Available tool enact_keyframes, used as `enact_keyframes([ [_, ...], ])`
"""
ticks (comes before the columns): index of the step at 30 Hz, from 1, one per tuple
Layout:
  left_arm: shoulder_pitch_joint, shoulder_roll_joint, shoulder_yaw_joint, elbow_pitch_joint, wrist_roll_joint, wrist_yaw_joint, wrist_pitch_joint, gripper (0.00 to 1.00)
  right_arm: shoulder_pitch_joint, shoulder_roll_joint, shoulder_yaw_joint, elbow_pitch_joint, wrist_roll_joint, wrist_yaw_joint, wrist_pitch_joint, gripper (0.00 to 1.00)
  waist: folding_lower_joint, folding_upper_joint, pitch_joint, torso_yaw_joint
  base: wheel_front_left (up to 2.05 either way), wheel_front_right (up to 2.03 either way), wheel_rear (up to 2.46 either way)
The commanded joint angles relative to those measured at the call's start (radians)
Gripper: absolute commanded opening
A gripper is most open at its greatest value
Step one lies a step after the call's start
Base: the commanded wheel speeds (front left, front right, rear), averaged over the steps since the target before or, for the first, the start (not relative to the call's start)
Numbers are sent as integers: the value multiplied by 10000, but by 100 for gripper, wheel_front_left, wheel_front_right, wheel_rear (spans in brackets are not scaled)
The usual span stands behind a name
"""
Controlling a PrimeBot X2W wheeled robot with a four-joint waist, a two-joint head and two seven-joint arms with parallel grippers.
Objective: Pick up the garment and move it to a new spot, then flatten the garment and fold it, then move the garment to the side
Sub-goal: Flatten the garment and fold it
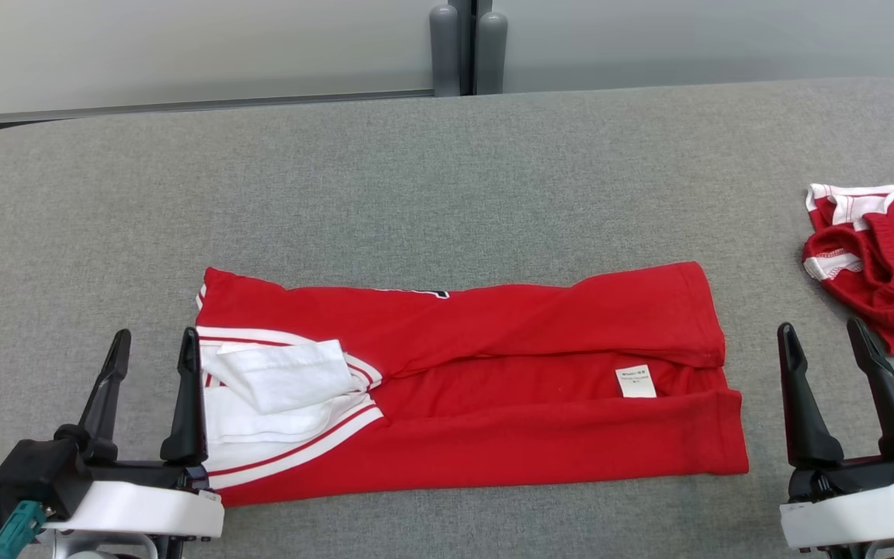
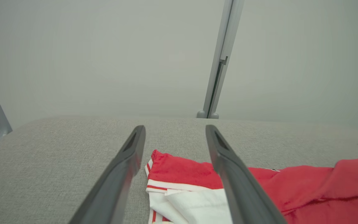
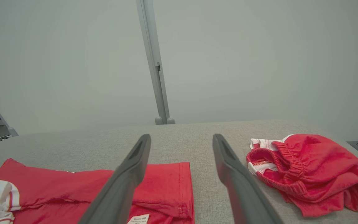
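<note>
- Head view gives you the garment (image 1: pixel 478 388), red with white trim. It lies folded into a long band on the table (image 1: pixel 416 178), running left to right across the near middle.
- Its white sleeve (image 1: pixel 284 373) is folded on top at the left end. A small white label (image 1: pixel 636 381) shows between the two red flaps toward the right end.
- Your left gripper (image 1: pixel 155 335) sits at the lower left, jaws spread wide and holding nothing. Its inner finger stands right at the garment's left edge; you cannot tell whether it touches the cloth.
- Left wrist view puts the garment's left end (image 2: pixel 182 171) between the two fingers and past the right one.
- Your right gripper (image 1: pixel 819 324) sits at the lower right, jaws wide apart and empty. Bare table lies between it and the garment's right end.
- Right wrist view shows the garment's right end (image 3: pixel 163 180) beside the left finger, and the shorts (image 3: pixel 309 168) off to the right of the other finger.
- You see the shorts lying crumpled near the table's right edge, well apart from the garment and just beyond the right gripper.
- A grey post (image 1: pixel 466 46) stands behind the table's far edge.
</note>
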Motion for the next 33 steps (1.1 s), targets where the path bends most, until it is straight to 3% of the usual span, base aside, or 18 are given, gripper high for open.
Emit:
enact_keyframes([
  [1,53,81,34,27,-20,-66,-10,100,40,9,-54,-33,8,-1,24,100,0,-1,18,-9,0,0,0],
  [19,-429,60,-259,-389,133,-51,45,100,-270,-55,-197,37,-75,-1,242,100,0,-1,703,209,0,0,0],
  [25,-1074,-72,-617,-766,351,-178,38,100,-967,-213,-340,1227,58,-1,341,100,0,-1,1814,598,0,0,0],
  [33,-1507,-231,-736,-652,413,-335,4,100,-1455,-81,25,3080,304,-1,319,100,0,-1,2366,856,0,0,0],
])
